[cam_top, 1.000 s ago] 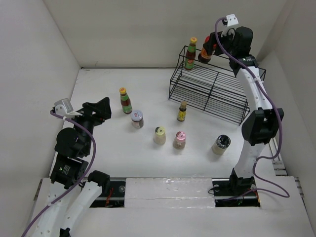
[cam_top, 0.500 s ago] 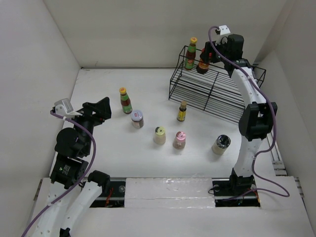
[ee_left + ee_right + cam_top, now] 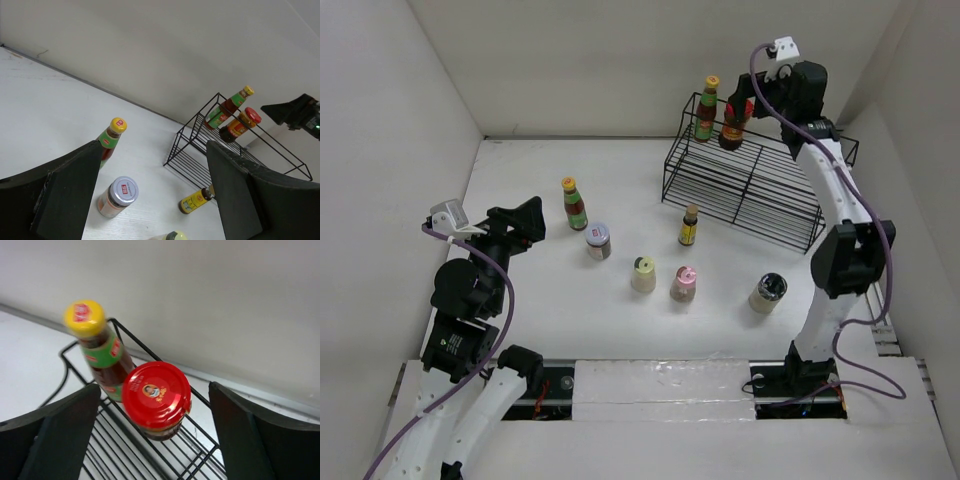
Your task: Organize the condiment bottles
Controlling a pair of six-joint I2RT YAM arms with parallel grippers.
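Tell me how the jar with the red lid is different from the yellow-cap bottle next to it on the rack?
The red-lidded jar is short and fat, while the yellow-capped bottle is tall and skinny. The jar's lid is big and red, but the bottle's cap is small and yellow. Both stand upright, side by side, on the top shelf of the black wire rack, and both look dark inside.

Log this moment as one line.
right jaws: open, clear of red-lidded jar | jar upright on rack top tier beside yellow-capped bottle | left jaws: open, empty
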